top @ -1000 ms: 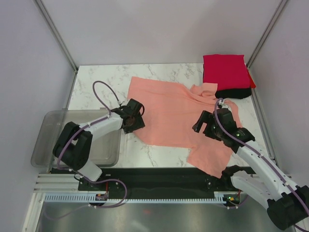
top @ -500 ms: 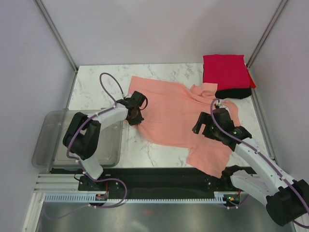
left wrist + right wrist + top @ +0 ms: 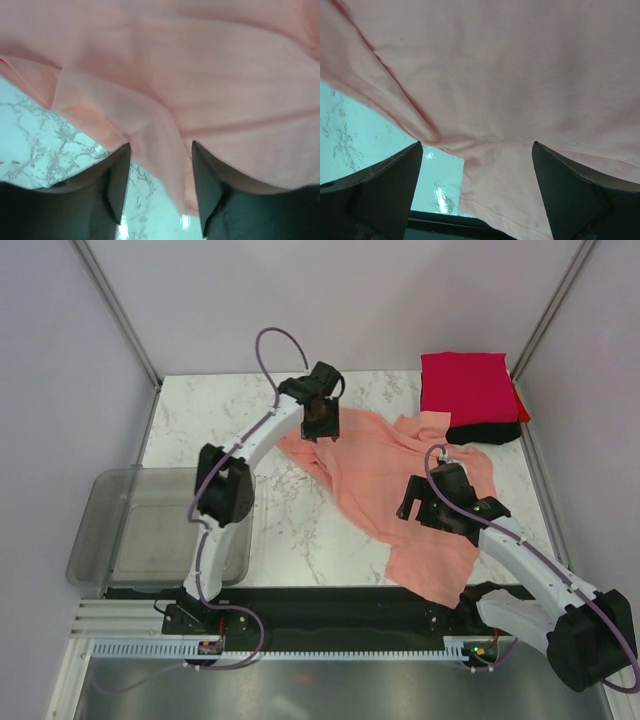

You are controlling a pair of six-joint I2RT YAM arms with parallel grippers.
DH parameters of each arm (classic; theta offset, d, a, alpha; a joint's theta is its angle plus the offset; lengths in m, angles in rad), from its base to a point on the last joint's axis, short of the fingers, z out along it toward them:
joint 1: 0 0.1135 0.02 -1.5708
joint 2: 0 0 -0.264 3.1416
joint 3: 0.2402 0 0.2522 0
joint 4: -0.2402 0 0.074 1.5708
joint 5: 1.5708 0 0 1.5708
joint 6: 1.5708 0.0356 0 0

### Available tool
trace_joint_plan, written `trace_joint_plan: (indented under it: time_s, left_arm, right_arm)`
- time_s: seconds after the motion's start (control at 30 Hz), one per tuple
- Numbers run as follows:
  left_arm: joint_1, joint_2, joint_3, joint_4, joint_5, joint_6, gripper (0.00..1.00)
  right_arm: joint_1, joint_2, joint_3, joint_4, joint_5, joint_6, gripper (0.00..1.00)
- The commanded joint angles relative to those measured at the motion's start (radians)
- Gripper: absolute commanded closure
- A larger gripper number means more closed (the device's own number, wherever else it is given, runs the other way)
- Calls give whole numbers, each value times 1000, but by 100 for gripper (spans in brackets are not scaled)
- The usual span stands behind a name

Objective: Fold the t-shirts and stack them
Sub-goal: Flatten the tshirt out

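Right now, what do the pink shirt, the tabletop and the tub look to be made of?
Salmon-pink t-shirt: soft matte knit cloth, probably cotton jersey; it drapes and creases. Table: glossy white surface with grey veining; marble or marble-look laminate, can't tell. Tub: grey see-through plastic, smooth; the table edge shows through it.

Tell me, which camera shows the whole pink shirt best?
The top external view. It shows nearly all of the pink shirt, lying rumpled on the table, with both arms over its edges. Each wrist view shows only a close patch of its cloth.
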Motion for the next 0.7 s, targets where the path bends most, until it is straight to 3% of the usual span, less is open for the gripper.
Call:
trace_joint_plan:
  time_s: [0.0, 0.07, 0.17, 0.2, 0.3, 0.5, 0.67]
  left_arm:
    - [-68, 319, 415, -337, 31, 168, 38]
    - [-90, 389, 514, -396, -40, 157, 32]
    - [-96, 271, 299, -245, -52, 107, 32]
    - [-88, 157, 143, -188, -54, 98, 32]
    - [-53, -5, -68, -15, -69, 53, 36]
    - [8, -96, -217, 79, -76, 18, 41]
    - [47, -123, -313, 156, 4, -21, 46]
  right_arm:
    - [4, 12, -2, 39, -8, -18, 2]
    - [4, 7, -1, 36, -8, -23, 2]
    - [3, -10, -5, 31, 4, -23, 2]
    - [3, -14, -6, 31, 3, -23, 2]
    - [4, -10, -7, 34, -11, -14, 2]
    - [4, 1, -6, 47, -22, -4, 2]
    - [4, -1, -12, 50, -22, -4, 2]
